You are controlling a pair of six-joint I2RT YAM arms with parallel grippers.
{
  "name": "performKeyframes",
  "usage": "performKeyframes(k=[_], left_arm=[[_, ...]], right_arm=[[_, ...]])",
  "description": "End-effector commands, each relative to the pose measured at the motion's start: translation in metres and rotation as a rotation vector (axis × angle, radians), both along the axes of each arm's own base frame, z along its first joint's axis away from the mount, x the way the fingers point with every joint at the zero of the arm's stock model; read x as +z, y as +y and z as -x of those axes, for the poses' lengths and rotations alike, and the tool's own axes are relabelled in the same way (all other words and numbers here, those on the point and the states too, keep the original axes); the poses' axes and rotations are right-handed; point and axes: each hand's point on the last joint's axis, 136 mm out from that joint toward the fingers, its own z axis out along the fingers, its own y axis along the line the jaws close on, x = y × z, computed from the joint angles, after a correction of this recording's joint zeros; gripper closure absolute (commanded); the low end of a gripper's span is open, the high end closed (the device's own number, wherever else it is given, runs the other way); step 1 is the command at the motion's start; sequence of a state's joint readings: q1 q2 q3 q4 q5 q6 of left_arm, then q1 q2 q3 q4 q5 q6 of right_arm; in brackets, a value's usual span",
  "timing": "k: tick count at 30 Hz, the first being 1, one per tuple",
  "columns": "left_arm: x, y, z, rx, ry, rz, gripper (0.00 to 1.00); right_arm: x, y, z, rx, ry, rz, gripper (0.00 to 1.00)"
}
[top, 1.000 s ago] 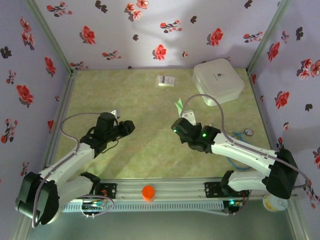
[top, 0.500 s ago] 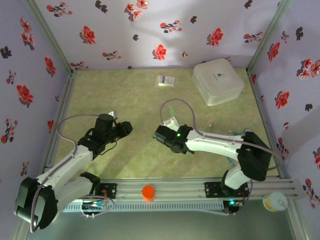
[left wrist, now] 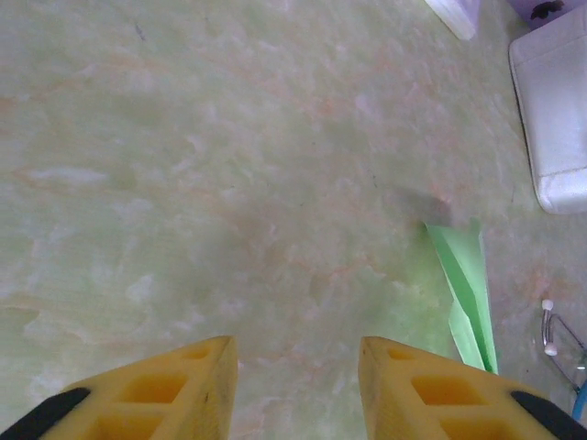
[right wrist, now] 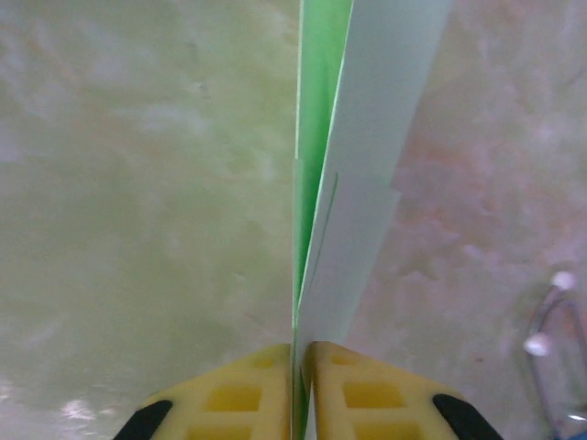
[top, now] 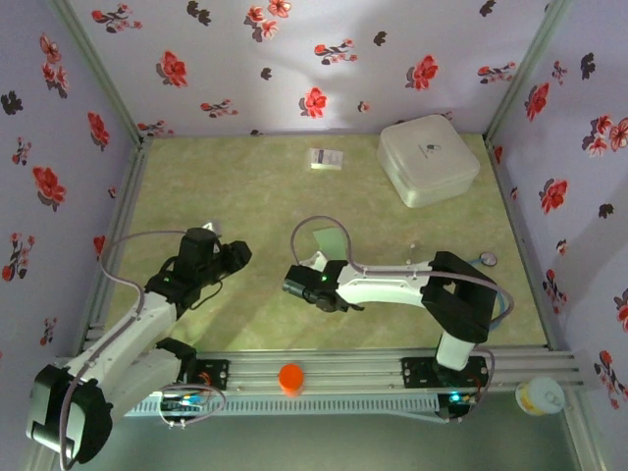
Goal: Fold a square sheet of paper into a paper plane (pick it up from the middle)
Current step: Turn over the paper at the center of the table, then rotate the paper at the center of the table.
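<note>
The paper plane (top: pixel 332 240) is a narrow folded strip of pale green paper near the middle of the table. My right gripper (top: pixel 315 259) holds its near end. In the right wrist view the two yellow fingers of my right gripper (right wrist: pixel 301 346) press close on the folded layers of the paper plane (right wrist: pixel 367 165), which runs straight away from them just above the table. My left gripper (top: pixel 238 253) hovers to the left, apart from the paper. Its left wrist view shows my left gripper (left wrist: pixel 295 344) open over bare table, with the paper plane (left wrist: pixel 468 293) off to the right.
A white rounded box (top: pixel 429 159) sits at the back right, and a small white printed card (top: pixel 326 158) lies at the back centre. A small metal ring with a blue cable (top: pixel 488 259) is on the right. An orange cap (top: pixel 290 378) rests on the front rail.
My right arm has swung left toward the table's centre, carrying the folded paper with it. My left gripper has drawn back slightly to the left.
</note>
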State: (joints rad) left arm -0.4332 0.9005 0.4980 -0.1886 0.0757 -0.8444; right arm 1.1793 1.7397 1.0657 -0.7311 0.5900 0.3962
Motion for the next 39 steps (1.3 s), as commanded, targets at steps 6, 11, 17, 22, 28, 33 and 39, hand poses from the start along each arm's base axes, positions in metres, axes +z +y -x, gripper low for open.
performKeyframes(k=[6, 11, 17, 22, 28, 33, 39], left_arm=[[-0.008, 0.01, -0.001, 0.086, 0.0, 0.049, 0.59], [-0.01, 0.011, 0.0, 0.088, 0.008, 0.045, 0.57], [-0.006, 0.011, -0.002, 0.083, 0.003, 0.042, 0.54], [-0.001, 0.01, -0.001, 0.068, 0.012, 0.037, 0.54], [-0.003, 0.006, 0.003, 0.06, 0.033, 0.06, 0.53], [-0.002, 0.002, 0.002, 0.054, 0.032, 0.085, 0.53], [-0.004, -0.003, 0.007, 0.021, 0.047, 0.109, 0.57]], right_arm=[[-0.021, 0.03, 0.02, 0.025, 0.15, -0.122, 0.71], [-0.009, 0.05, 0.024, 0.059, 0.177, -0.251, 0.58], [0.021, 0.068, 0.026, 0.064, 0.22, -0.503, 0.46], [0.048, 0.071, 0.013, 0.017, 0.241, -0.752, 0.42], [0.059, 0.051, -0.02, -0.151, 0.242, -1.013, 0.38], [0.048, 0.032, -0.039, -0.297, 0.293, -1.141, 0.44], [0.03, 0.026, -0.045, -0.41, 0.352, -1.186, 0.52]])
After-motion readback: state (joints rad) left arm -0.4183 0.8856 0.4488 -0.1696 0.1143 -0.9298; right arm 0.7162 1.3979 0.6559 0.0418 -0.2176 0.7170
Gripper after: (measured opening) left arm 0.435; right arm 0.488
